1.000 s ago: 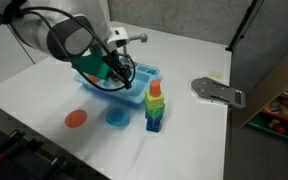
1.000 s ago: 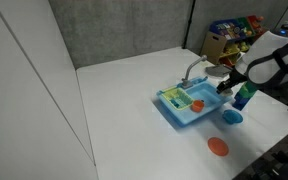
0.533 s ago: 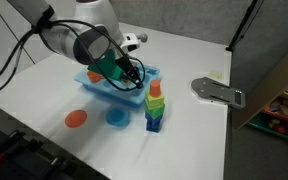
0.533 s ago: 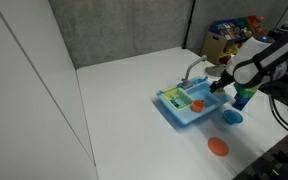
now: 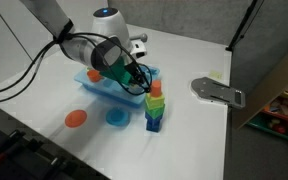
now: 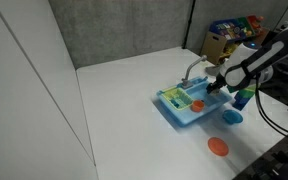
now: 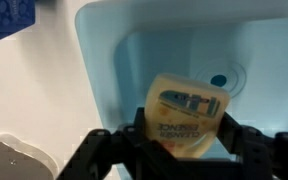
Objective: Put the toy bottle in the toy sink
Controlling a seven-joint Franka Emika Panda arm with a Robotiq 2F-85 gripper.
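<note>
Gripper [image 7: 182, 142] clamps the yellowish toy bottle [image 7: 189, 112] over the blue sink [image 7: 102, 62] basin, within its rim edges, near the drain [image 7: 219, 80].

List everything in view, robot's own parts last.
toy sink: one, light blue, mid-table, with a grey faucet
toy bottle: one, yellowish-orange, between the jaws over the sink basin
orange plate: one, on the table near the sink
blue bowl: one, beside the orange plate
stacked cups: one multicoloured stack, beside the sink
flat metal piece: one, grey, near the table edge
table: one, white
robot arm: one, white and black, over the sink, jaws shut on the bottle
</note>
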